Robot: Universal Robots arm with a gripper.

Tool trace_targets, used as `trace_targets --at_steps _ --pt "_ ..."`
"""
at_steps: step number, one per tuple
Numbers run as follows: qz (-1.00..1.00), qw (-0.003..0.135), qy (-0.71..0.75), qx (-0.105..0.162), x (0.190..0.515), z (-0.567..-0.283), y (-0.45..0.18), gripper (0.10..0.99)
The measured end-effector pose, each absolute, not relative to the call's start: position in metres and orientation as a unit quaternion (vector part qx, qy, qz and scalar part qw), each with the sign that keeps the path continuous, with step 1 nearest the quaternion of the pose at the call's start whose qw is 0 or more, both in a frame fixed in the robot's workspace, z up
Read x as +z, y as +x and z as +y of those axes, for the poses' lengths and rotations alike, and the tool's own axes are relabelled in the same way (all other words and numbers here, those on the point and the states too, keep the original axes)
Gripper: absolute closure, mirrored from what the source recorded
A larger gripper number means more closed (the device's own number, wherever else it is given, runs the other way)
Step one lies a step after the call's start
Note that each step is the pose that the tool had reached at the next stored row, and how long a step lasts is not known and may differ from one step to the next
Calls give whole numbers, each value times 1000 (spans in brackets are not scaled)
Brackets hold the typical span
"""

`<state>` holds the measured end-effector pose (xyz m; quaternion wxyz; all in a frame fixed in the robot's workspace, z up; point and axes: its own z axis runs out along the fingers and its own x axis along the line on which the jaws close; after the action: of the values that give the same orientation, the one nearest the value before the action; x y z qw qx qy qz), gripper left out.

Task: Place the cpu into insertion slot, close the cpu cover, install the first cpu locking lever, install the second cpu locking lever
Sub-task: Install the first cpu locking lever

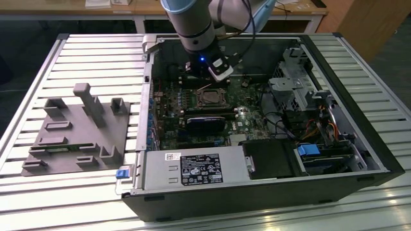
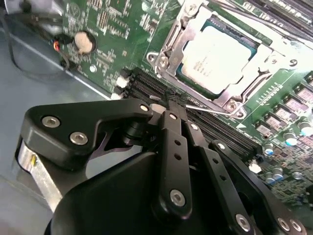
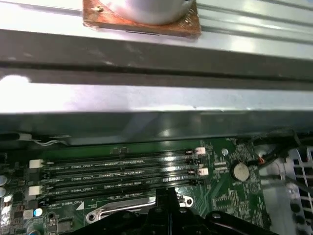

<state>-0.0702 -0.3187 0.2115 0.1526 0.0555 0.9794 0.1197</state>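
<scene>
Slatted table (image 1: 38, 62), open computer case (image 1: 378, 159): cpu (image 2: 220, 49) flat in insertion slot (image 2: 160, 59), top up; gripper (image 2: 171, 106) closed, empty.

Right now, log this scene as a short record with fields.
gripper: shut, tips beside the locking lever at the socket's edge
cpu: seated in the insertion slot
cpu cover: down over the cpu
computer case: open, lying on the slatted table
</scene>
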Motion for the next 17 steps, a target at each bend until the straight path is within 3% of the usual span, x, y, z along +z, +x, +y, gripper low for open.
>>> trace_targets --at_steps 17 --pt "975 159 106 112 207 -306 -73 984"
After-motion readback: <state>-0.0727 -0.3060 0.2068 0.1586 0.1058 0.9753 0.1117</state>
